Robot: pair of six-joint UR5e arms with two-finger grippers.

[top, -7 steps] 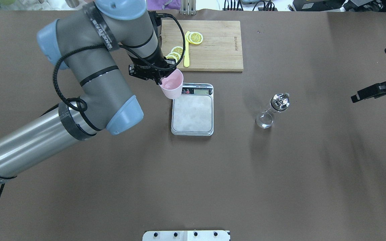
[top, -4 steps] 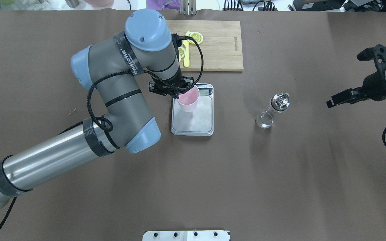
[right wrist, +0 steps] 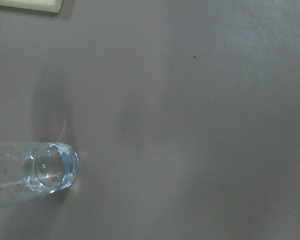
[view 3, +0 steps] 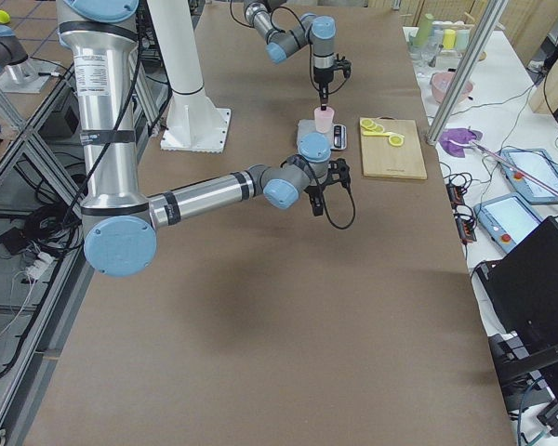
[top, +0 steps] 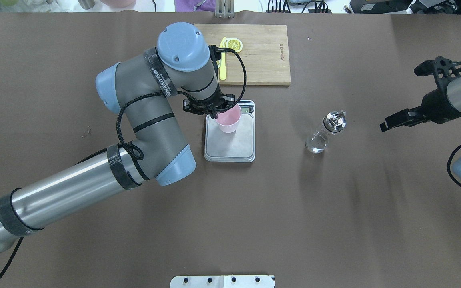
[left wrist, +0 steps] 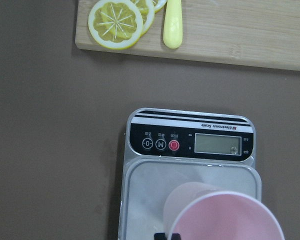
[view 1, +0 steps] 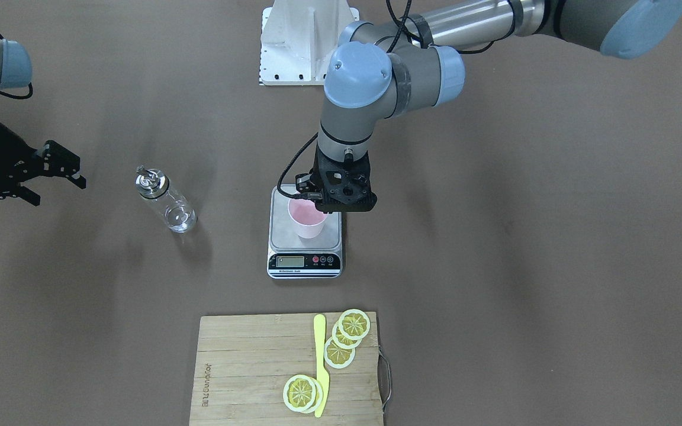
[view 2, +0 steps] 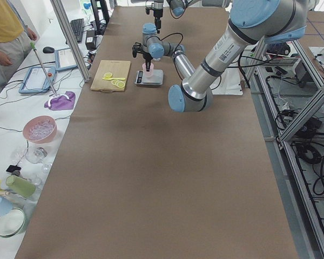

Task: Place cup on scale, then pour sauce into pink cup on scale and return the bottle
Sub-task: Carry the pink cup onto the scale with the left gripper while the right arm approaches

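Observation:
The pale pink cup (top: 229,119) is over the scale's silver platform (top: 230,146), toward its display end, slightly tilted. My left gripper (top: 217,114) is shut on the cup's rim. I cannot tell whether the cup's base touches the platform. It also shows in the front view (view 1: 307,220) and the left wrist view (left wrist: 225,215). The clear glass bottle (top: 326,132) with a metal cap stands upright on the table to the right of the scale. My right gripper (view 1: 60,194) is open and empty, well to the bottle's right. The right wrist view shows the bottle's base (right wrist: 50,167).
A wooden cutting board (top: 262,56) with lemon slices (view 1: 347,337) and a yellow knife (view 1: 319,361) lies beyond the scale. The scale's black strip with display (left wrist: 190,142) faces the board. The robot's white base plate (top: 222,281) is at the near edge.
My left arm has carried the cup to the right, from beside the scale's corner to over its platform. My right arm has moved in from the right edge toward the bottle.

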